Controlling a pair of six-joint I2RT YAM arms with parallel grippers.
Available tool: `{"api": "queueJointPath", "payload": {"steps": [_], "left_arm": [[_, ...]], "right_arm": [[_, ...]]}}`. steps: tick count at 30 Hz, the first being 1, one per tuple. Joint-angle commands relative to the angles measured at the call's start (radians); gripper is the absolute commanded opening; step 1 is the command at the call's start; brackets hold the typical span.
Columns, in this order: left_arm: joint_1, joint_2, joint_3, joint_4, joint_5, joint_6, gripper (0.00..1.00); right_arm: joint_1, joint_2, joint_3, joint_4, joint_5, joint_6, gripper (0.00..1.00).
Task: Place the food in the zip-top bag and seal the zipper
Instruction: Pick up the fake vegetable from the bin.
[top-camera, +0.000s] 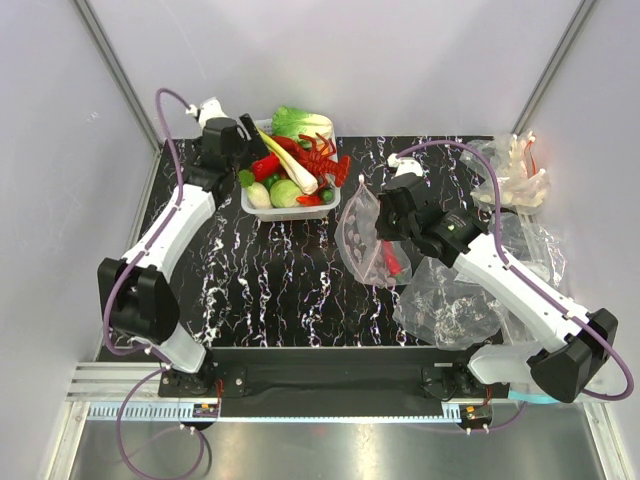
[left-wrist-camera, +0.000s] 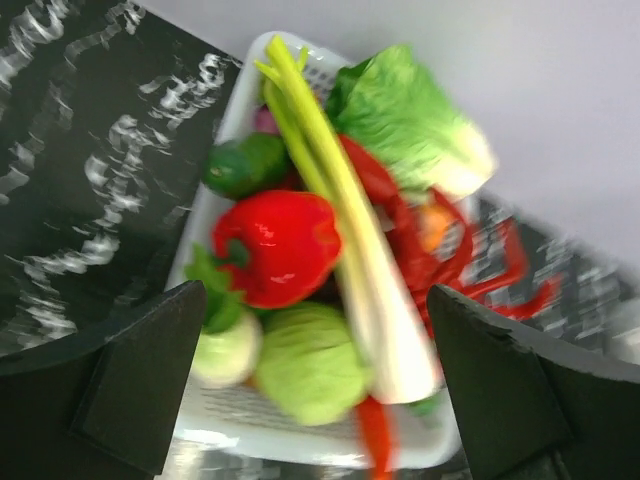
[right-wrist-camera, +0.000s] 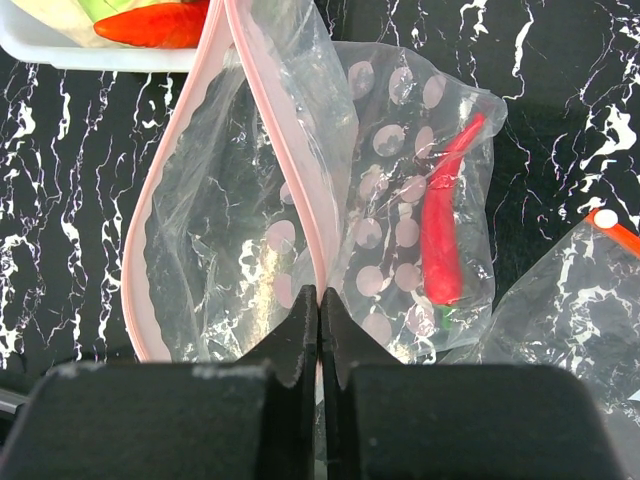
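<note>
The food sits piled in a white basket (top-camera: 262, 208): a red pepper (left-wrist-camera: 280, 245), a long leek (left-wrist-camera: 345, 250), a pale green cabbage (left-wrist-camera: 305, 362), a red lobster (left-wrist-camera: 455, 250) and leafy greens (left-wrist-camera: 410, 120). My left gripper (left-wrist-camera: 320, 400) hovers at the basket's back left corner, jaws wide open and holding nothing; in the top view my left gripper (top-camera: 260, 150) is at the basket's left side. My right gripper (right-wrist-camera: 318, 300) is shut on the pink zipper (right-wrist-camera: 290, 150) of the dotted zip-top bag (top-camera: 362, 240). The bag's mouth gapes open. A red chili (right-wrist-camera: 442, 240) lies inside it.
Another red chili (right-wrist-camera: 150, 25) lies at the basket's near edge. Crumpled clear bags (top-camera: 450, 300) lie by the right arm, and more bags (top-camera: 515, 175) sit at the back right. A bag with an orange strip (right-wrist-camera: 612, 226) lies to the right of the dotted bag.
</note>
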Motion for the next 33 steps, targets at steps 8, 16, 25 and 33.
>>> {"api": "queueJointPath", "payload": {"steps": [8,16,25,33], "left_arm": [[0.005,0.169,0.276,-0.171,0.106,0.618,0.99],[0.005,0.251,0.333,-0.2,0.19,0.713,0.99],[0.005,0.358,0.389,-0.2,0.158,0.713,0.99],[0.004,0.415,0.398,-0.163,0.075,0.713,0.99]], "right_arm": [[-0.007,0.033,0.096,-0.011,-0.025,-0.046,0.0],[-0.007,0.035,0.107,-0.023,-0.024,-0.052,0.0],[-0.007,0.035,0.11,-0.031,-0.024,-0.055,0.0],[-0.007,0.036,0.114,-0.035,-0.03,-0.051,0.0]]}}
